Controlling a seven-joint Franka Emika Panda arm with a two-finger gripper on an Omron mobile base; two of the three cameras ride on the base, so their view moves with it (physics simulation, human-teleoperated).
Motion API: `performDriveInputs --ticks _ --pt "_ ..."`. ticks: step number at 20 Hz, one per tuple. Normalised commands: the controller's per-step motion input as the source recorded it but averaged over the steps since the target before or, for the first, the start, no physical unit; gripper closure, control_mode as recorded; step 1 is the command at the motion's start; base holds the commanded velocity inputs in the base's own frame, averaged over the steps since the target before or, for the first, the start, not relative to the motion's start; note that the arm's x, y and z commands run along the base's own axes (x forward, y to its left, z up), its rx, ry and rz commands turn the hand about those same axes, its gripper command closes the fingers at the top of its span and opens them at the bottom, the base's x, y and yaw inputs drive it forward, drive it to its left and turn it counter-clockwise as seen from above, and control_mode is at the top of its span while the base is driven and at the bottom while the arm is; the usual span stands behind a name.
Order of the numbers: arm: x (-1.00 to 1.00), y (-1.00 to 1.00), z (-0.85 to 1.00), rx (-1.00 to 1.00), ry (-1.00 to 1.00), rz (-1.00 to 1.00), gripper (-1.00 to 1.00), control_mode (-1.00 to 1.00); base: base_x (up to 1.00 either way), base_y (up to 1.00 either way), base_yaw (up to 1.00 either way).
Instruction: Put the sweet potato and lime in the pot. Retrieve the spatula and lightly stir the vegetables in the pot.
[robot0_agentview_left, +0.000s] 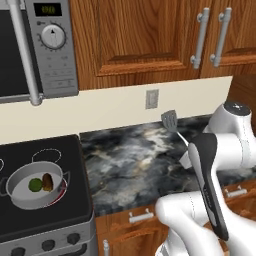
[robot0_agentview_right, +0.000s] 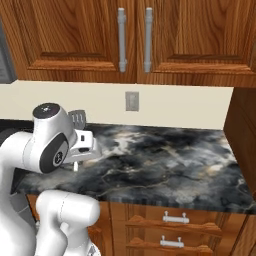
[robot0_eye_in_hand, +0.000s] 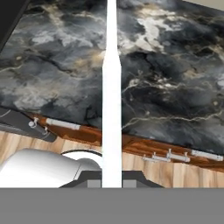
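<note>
The silver pot (robot0_agentview_left: 14, 191) stands on the stove's front right burner at the left. Inside it the green lime (robot0_agentview_left: 35, 185) and the brown-orange sweet potato (robot0_agentview_left: 48, 182) lie side by side, touching. My gripper (robot0_agentview_left: 186, 153) (robot0_agentview_right: 79, 150) hangs above the marble counter, well to the right of the pot, shut on the spatula's white handle (robot0_eye_in_hand: 111, 109). The spatula (robot0_agentview_left: 170, 120) points up and back toward the wall, and its slotted grey head (robot0_agentview_right: 77, 118) sits above my hand. My own arm partly hides the fingers.
A black stove (robot0_agentview_left: 75, 165) with knobs along its front sits left of the dark marble counter (robot0_agentview_left: 135, 160) (robot0_agentview_right: 170, 160). A microwave (robot0_agentview_left: 45, 50) hangs over the stove. Wooden wall cabinets (robot0_agentview_right: 130, 35) overhang the counter, with drawers (robot0_agentview_right: 172, 217) below and a wall outlet (robot0_agentview_left: 152, 98).
</note>
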Motion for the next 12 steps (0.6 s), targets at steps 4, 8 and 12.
performDriveInputs --ticks 4,8,12 --pt "0.0 0.0 0.0 0.0 0.0 0.0 1.0 1.0 -0.64 0.39 0.07" --pt "0.0 0.0 0.0 0.0 0.0 0.0 1.0 1.0 -0.46 0.93 0.05" --pt "0.0 0.0 0.0 0.0 0.0 0.0 1.0 1.0 -0.14 1.0 0.0"
